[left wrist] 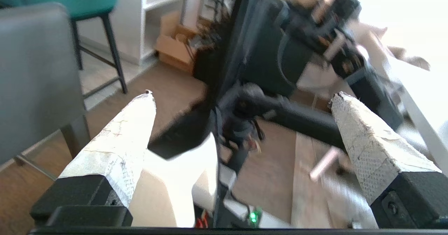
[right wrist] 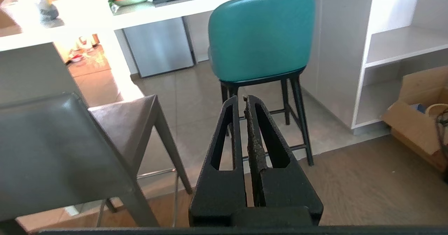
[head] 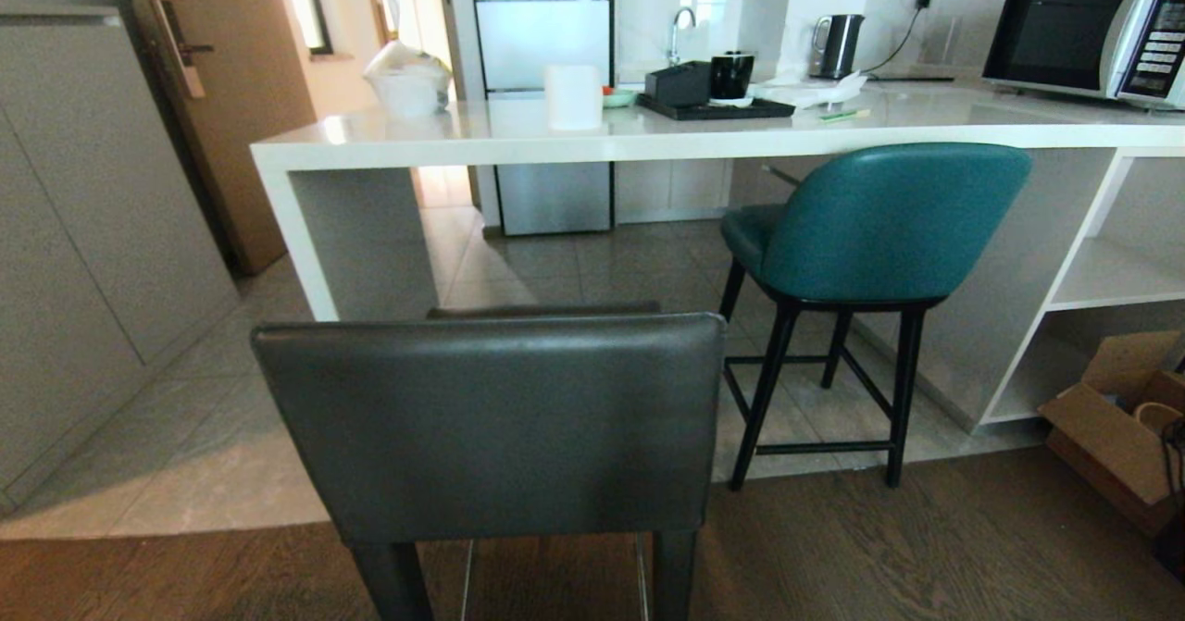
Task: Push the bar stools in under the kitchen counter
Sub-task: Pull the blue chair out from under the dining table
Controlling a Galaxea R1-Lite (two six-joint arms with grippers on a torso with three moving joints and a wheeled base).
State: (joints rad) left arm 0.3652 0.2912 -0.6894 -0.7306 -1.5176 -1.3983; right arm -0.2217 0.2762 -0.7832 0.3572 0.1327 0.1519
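Left gripper spread wide, holding nothing, beside the grey stool back. Right gripper pressed closed, empty, facing the teal stool. Teal stool sits tucked partly under the white counter; grey stool stands well back from it, on the wood floor.

Two bar stools, one kitchen counter, one microwave, one kettle
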